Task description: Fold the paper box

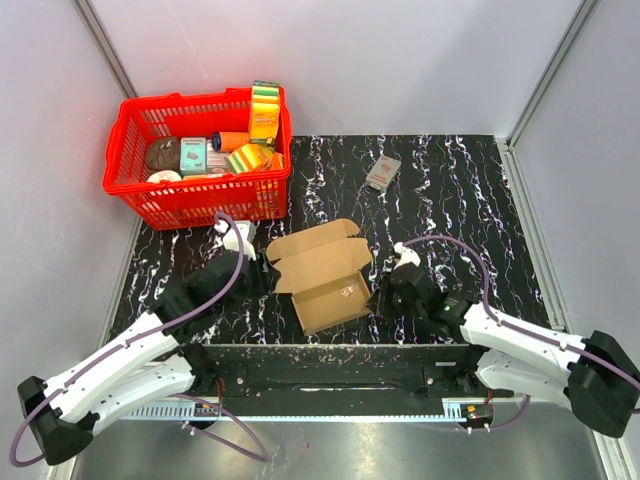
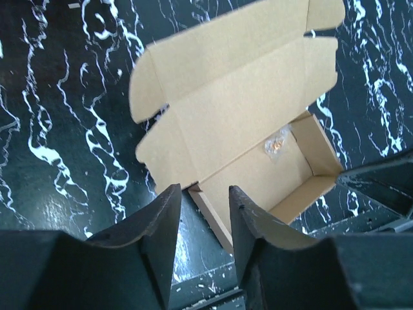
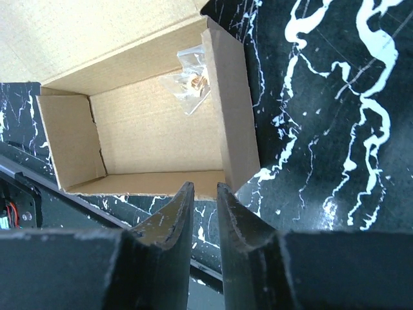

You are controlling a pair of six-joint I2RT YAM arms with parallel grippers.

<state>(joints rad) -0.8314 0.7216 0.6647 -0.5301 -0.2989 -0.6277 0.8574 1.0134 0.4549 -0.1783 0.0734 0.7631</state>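
Top view: paper box sits open on the near-centre desk, lid flap lying at the far side.
Left wrist: left fingers spread, empty, near the box corner.
Right wrist: right fingers slightly parted, empty; best to steady the wall and close the lid squarely.

Nothing legible: labels on goods in the red basket, upper left, and the small packet are too small.

A red plastic mesh basket is set at the far left of the black, white-veined tabletop, packed with tins and packets; a yellow-and-green pack is stood upright in its far right corner. A small grey-and-red printed packet is laid far right of centre, well apart.
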